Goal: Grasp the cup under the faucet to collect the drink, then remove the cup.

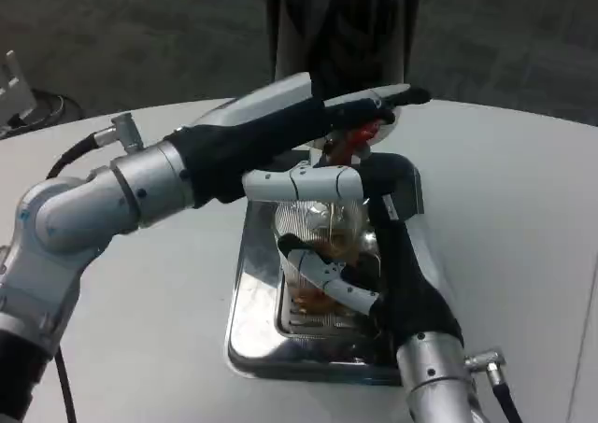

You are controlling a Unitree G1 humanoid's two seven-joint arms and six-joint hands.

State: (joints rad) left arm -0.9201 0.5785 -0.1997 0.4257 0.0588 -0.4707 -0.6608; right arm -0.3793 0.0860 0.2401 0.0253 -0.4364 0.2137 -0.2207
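Observation:
A clear ribbed cup (316, 241) is held up above the steel drip tray (252, 297) under the faucet, with amber drink in its lower part. My right hand (397, 255) comes up from the bottom edge and grips the cup, white fingers (304, 184) wrapped across its top and others (329, 278) lower on its side. My left hand (360, 115) reaches in from the left over the cup and lies on the faucet's red lever (360, 141), fingers stretched past it. The spout is hidden under that hand.
The dark, shiny dispenser body (336, 31) rises behind the tray at the table's far edge. The white table (523, 218) spreads wide on both sides of the tray. A cable (79, 152) runs along my left forearm.

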